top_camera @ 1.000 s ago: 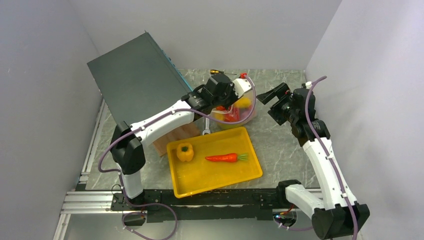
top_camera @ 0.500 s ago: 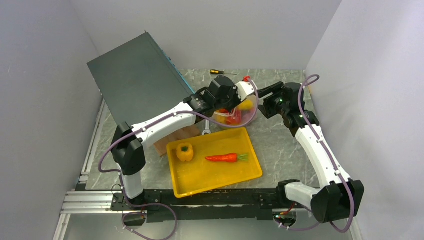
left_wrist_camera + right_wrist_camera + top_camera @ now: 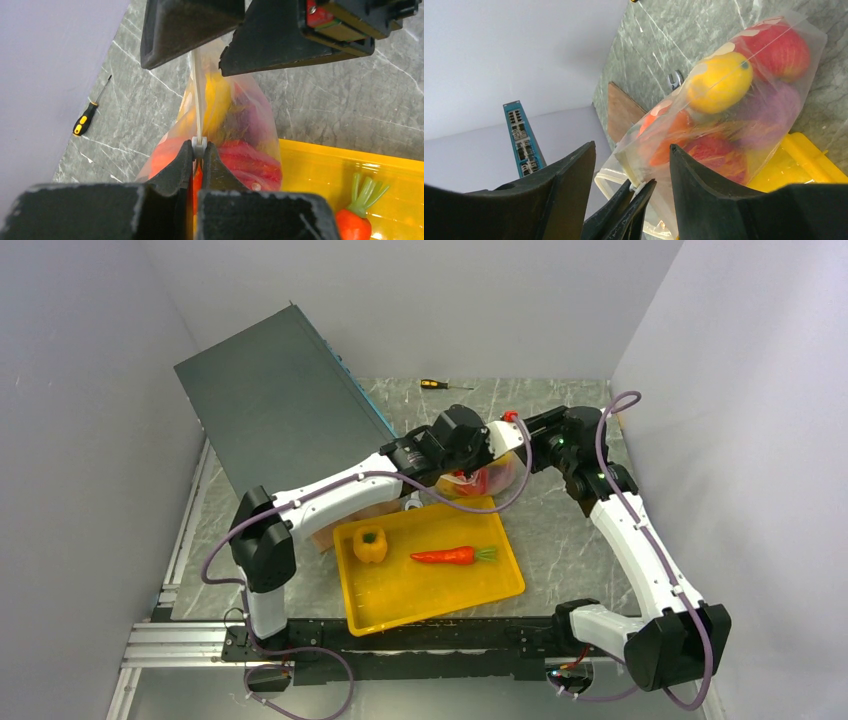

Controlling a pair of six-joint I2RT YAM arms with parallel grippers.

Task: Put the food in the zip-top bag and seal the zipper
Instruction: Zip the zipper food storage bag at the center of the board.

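The zip-top bag (image 3: 492,478) hangs just behind the yellow tray (image 3: 400,590), holding red, yellow, orange and purple food (image 3: 719,82). My left gripper (image 3: 487,445) is shut on the white zipper strip (image 3: 198,100) at the bag's mouth; its tips (image 3: 200,150) pinch a small white tab there. My right gripper (image 3: 527,440) is open, its jaws standing either side of the bag's mouth edge (image 3: 631,147) without touching it. A yellow pepper (image 3: 370,544) and a carrot (image 3: 455,555) lie in the tray.
A large dark grey panel (image 3: 270,400) leans at the back left. A screwdriver (image 3: 433,384) lies at the back. A brown board (image 3: 322,532) and a small wrench (image 3: 410,502) lie by the tray's far left side. Walls close in on both sides.
My right gripper has swung left to the bag's mouth. My left gripper has carried the bag a little to the right, towards it.
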